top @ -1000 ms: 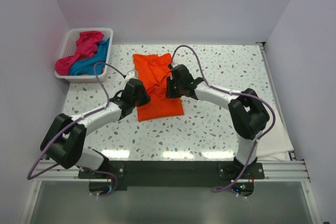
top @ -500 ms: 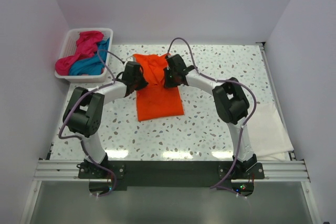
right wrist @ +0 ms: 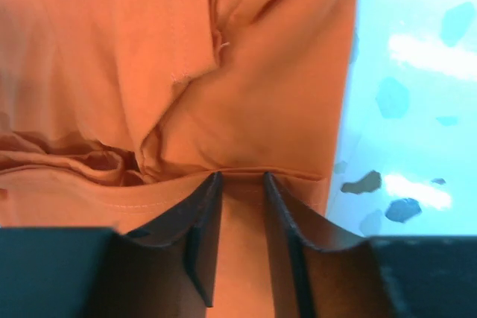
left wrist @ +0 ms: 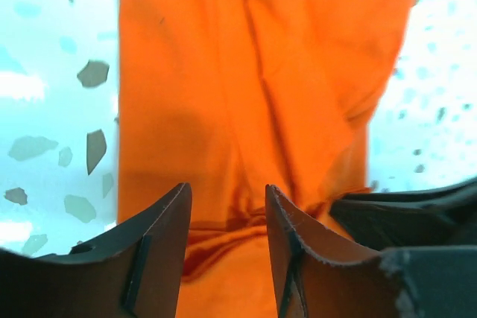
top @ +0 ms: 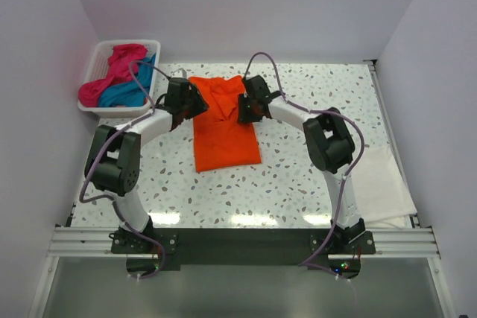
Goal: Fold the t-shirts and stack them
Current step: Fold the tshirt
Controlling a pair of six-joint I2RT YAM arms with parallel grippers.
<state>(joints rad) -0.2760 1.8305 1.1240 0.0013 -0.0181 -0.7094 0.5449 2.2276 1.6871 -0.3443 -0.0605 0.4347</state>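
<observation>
The bright orange t-shirt [top: 223, 143] lies folded into a long rectangle in the middle of the table. My left gripper [top: 195, 105] hovers over its far left edge and my right gripper [top: 244, 107] over its far right edge. In the left wrist view the left gripper [left wrist: 227, 191] is open, and the orange t-shirt [left wrist: 223, 72] lies creased below the gap. In the right wrist view the right gripper [right wrist: 242, 178] stands narrowly open at a hem fold of the orange t-shirt [right wrist: 112, 50]. The magenta-pink t-shirt [top: 119, 61] and the teal-blue t-shirt [top: 128, 93] lie crumpled in the basket.
The white slatted basket [top: 112, 112] stands at the far left corner of the speckled table [top: 313, 169]. A white cloth [top: 387, 191] lies along the table's right edge. The right arm's black body [left wrist: 402, 214] shows at the lower right of the left wrist view.
Both grippers have moved away from me along the orange t-shirt to its far end. The left jaws have opened wide and the right jaws have parted a little.
</observation>
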